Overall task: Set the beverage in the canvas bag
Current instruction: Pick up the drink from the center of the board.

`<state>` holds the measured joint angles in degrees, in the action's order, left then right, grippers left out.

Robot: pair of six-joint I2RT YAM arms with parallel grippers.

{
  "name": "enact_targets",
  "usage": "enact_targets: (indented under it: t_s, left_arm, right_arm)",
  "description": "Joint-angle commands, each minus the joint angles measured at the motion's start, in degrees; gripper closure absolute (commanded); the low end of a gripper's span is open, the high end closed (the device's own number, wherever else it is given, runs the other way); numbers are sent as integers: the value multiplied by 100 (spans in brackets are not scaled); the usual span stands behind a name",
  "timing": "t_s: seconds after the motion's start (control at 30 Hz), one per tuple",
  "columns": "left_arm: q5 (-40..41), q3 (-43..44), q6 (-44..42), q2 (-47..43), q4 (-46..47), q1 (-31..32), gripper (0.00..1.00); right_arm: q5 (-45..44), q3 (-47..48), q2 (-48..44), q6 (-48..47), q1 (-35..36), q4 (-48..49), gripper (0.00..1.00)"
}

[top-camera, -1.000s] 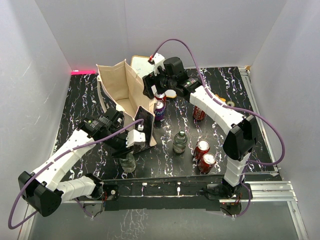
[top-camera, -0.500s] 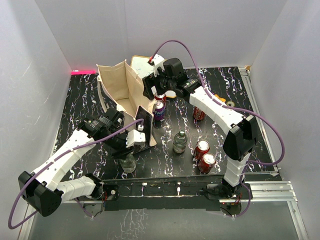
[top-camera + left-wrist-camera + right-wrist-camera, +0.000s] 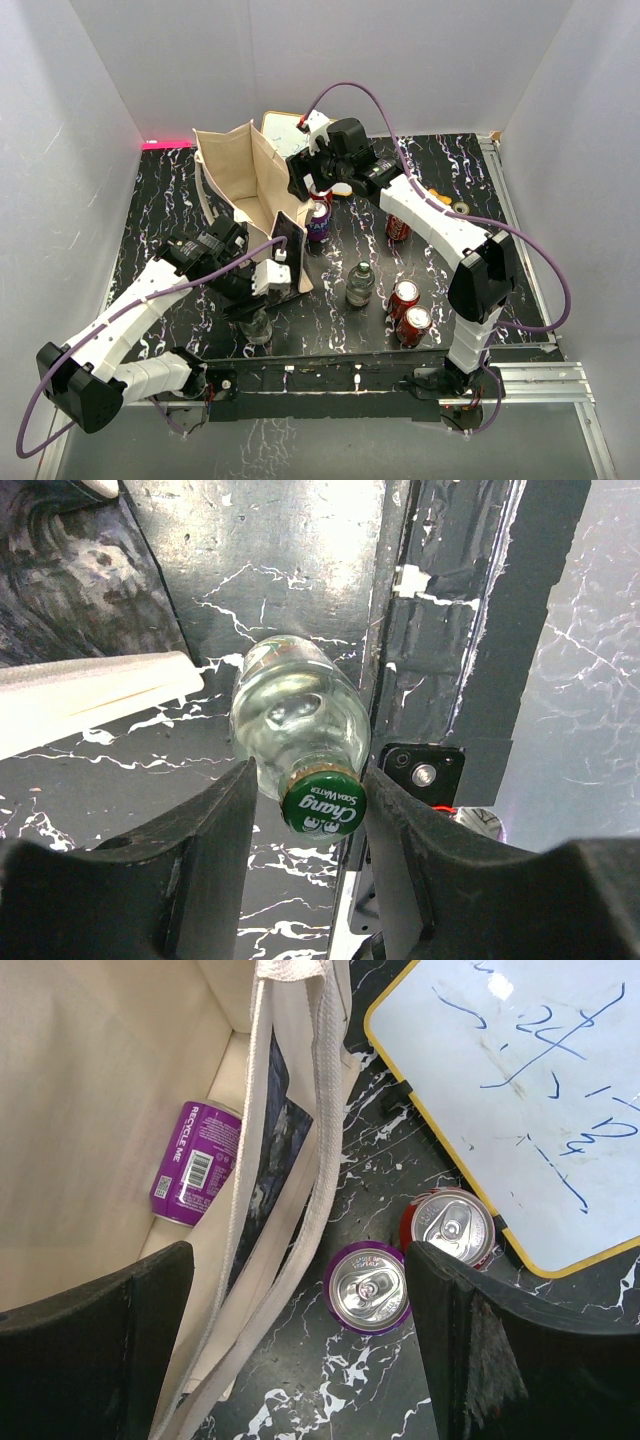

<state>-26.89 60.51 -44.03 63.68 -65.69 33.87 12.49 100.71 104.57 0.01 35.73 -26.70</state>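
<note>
Though outside the canvas bag (image 3: 240,180), five cans (image 3: 404,295), two bottles (image 3: 359,283) (one can (image 3: 195,1160) inside)

The canvas bag (image 3: 245,185) gapes wide, roomy inside but for a lying purple can (image 3: 195,1163) at its bottom. Outside, its handle (image 3: 327,1090) hangs just beside the upright purple can (image 3: 367,1288), while a red can (image 3: 453,1228) and the whiteboard (image 3: 520,1110) crowd the other side.

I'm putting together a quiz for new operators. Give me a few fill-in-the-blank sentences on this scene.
The lying can inside the canvas bag is ___.
The left gripper has its fingers on either side of a bottle with a ___ cap.
Outside the bag, next to the upright purple can, stands a ___ can.
Missing words: purple; green; red.
</note>
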Motion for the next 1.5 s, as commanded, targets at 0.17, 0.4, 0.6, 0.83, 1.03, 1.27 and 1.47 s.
enact_targets:
  t_s: [0.17, 0.4, 0.6, 0.83, 1.03, 1.27, 1.47]
  left_arm:
    - [-321, -57, 105, -32, 20, -1, 55]
    - [-151, -218, 0, -131, -84, -3, 56]
    - [-150, -191, 61, -135, -6, 2, 64]
    - [-57, 23, 73, -127, -28, -91, 91]
    - [-253, 342, 228, -166, -12, -735, 100]
    - [-119, 724, 578, -352, -195, -1713, 100]
    - [432, 1221, 568, -381, -411, -2271, 100]
  right_arm:
    - [-97, -107, -359, -156, 42, 253, 10]
    - [-100, -139, -379, -160, 44, 266, 10]
    - [-70, -103, -344, -145, 54, 264, 10]
    - [-111, -189, -398, -172, 55, 277, 10]
    - [-114, -146, -379, -177, 56, 272, 10]
    - [-69, -52, -295, -127, 57, 253, 10]
    - [26, -86, -286, -66, 59, 240, 10]
